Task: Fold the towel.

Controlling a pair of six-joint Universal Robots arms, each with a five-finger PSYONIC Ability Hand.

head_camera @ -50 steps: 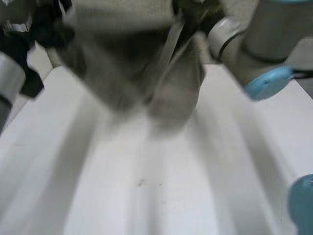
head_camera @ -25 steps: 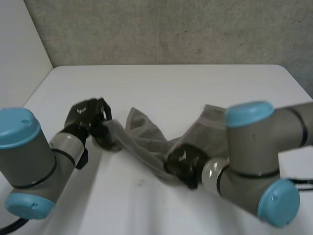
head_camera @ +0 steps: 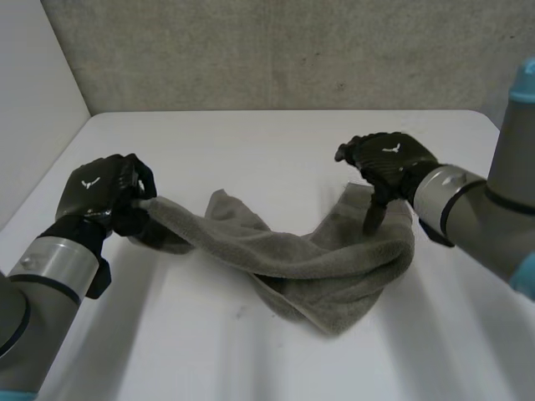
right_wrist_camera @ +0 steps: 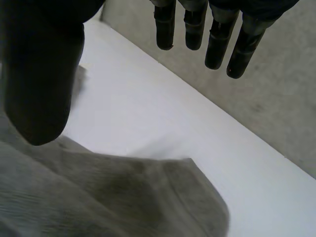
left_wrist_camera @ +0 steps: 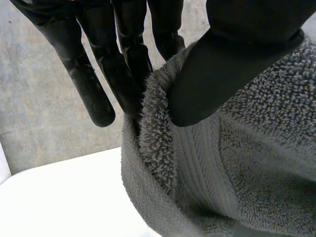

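Background: a grey concrete wall [head_camera: 276,50] stood behind the far edge of the white surface [head_camera: 276,142].
Towel: the grey towel [head_camera: 334,267] stretched as a twisted, bunched band across the middle of the surface, from near its left edge towards its right edge. Its middle sagged and lay on the surface, with a folded lump nearer the front edge.
Left end of towel: it was raised off the surface, near the left edge.
Left robot hand: the left robot hand [head_camera: 100,196] gripped that raised end. In the left wrist view the thumb [left_wrist_camera: 232,59] pressed the towel's hem against the fingers [left_wrist_camera: 123,64], so the cloth was pinched tight.
Right end of towel: it lay heaped under the other arm's palm, towards the right edge.
Right robot hand: the right robot hand [head_camera: 386,163] was over that end, spread wide and holding nothing. Its fingers [right_wrist_camera: 217,39] were straight, well apart from the thumb.
Contact: one fingertip seemed to touch the towel in the head view, though this was hard to judge.
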